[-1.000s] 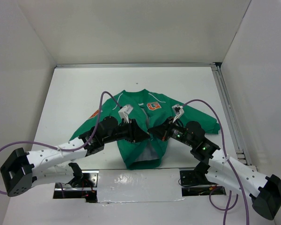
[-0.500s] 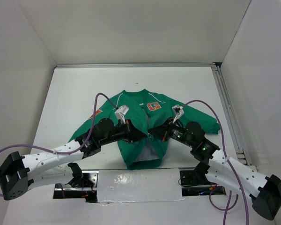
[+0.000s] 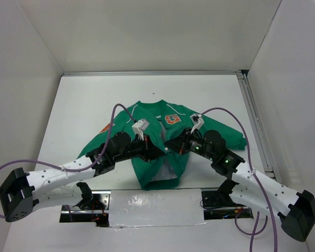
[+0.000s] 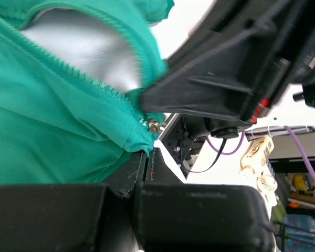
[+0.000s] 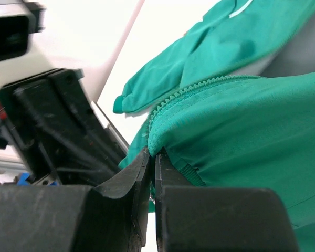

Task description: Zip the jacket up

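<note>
A small green jacket [image 3: 148, 170] lies face up at the middle of the white tabletop [image 3: 84, 100], collar toward the far wall. Its front gapes at the hem, so the grey lining [image 3: 168, 170] shows. At left, the sleeve bearing an orange patch [image 3: 106, 127] slopes toward the near edge, with bare tabletop between it and the left wall [image 3: 21, 79]. The left tool [image 3: 158, 150] is clamped tight on the hem corner of one front panel, beside the zipper teeth [image 4: 84, 79]. Just beside it, the right tool [image 3: 171, 148] pinches the facing panel's edge, jaws all but closed on the fabric. The right sleeve [image 3: 233, 137] ends near the metal rail [image 3: 260, 136] along the tabletop's right edge. Broad open tabletop lies beyond the collar.
</note>
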